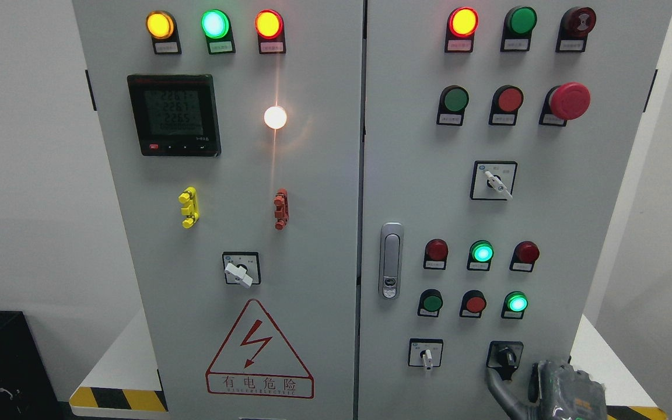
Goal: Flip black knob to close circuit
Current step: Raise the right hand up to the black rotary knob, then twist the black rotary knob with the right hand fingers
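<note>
Black knob (506, 356) low on panel, right hand (546, 388) just below, fingertip touching

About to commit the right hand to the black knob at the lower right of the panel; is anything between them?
Nothing visible. The right hand sits just below and right of the black knob, one grey finger already reaching up to it. The nearest white selector switch lies off to the left.

industrial electrical room: grey control cabinet (324, 233), indicator lamps (215, 24), hazard-striped plinth (117, 398), plain white walls (27, 175).
</note>
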Controlling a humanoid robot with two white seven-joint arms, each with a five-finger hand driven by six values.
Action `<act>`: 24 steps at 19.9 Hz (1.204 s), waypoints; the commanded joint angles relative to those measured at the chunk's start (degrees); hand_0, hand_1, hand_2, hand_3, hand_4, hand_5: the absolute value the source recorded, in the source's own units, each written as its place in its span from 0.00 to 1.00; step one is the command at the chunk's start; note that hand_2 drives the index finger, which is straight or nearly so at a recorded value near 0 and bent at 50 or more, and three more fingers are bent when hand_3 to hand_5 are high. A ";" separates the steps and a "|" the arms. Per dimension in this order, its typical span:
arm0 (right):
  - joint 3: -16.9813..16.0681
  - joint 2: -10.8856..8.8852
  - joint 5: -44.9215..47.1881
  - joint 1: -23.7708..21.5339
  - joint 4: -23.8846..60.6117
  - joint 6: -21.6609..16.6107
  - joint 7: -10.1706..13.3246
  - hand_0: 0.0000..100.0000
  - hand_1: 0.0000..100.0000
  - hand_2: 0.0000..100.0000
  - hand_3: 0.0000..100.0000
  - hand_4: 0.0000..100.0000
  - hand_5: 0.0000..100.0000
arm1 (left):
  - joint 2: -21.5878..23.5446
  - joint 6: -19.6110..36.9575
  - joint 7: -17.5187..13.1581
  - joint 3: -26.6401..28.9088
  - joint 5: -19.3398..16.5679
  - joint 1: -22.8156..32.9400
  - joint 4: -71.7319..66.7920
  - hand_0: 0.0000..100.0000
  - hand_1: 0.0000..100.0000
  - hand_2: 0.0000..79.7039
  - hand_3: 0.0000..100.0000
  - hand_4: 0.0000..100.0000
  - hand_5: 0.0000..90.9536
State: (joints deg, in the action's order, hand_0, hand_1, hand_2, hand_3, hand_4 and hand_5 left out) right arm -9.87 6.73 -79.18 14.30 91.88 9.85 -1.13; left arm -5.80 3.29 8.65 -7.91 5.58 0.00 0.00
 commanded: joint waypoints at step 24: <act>-4.36 -1.63 0.52 0.64 -1.97 -0.80 0.61 0.00 0.01 0.87 1.00 0.91 0.94 | 0.00 -0.03 -0.04 0.00 -0.04 1.32 1.76 0.12 0.56 0.00 0.00 0.00 0.00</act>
State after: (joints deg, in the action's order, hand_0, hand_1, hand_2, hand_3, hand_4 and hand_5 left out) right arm -10.81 5.60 -78.88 14.96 89.98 8.98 -0.56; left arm -5.80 3.29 8.65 -7.91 5.58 0.00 0.00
